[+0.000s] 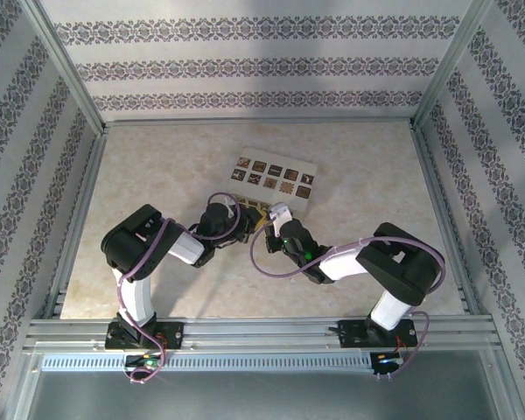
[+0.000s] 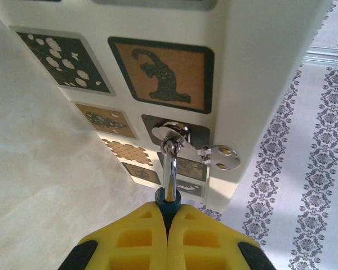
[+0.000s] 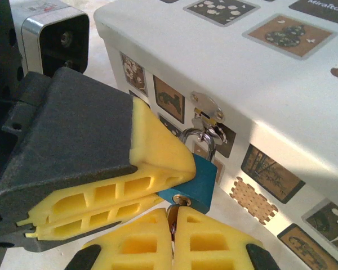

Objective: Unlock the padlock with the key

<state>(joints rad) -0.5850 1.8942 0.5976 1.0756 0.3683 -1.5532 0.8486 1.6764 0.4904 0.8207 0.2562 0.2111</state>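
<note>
where the padlock [image 3: 200, 180] hangs, the patterned box [image 3: 242, 73] stands just behind.

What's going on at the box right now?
The left end effector is shut on the blue padlock, which hangs by its shackle from the hasp on the white box. The right end effector is shut on the key at the padlock's underside. The shackle looks closed, so not yet unlocked.

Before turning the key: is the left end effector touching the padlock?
Touching. Right wrist view: the left end effector clamps the blue padlock between yellow fingers.
</note>
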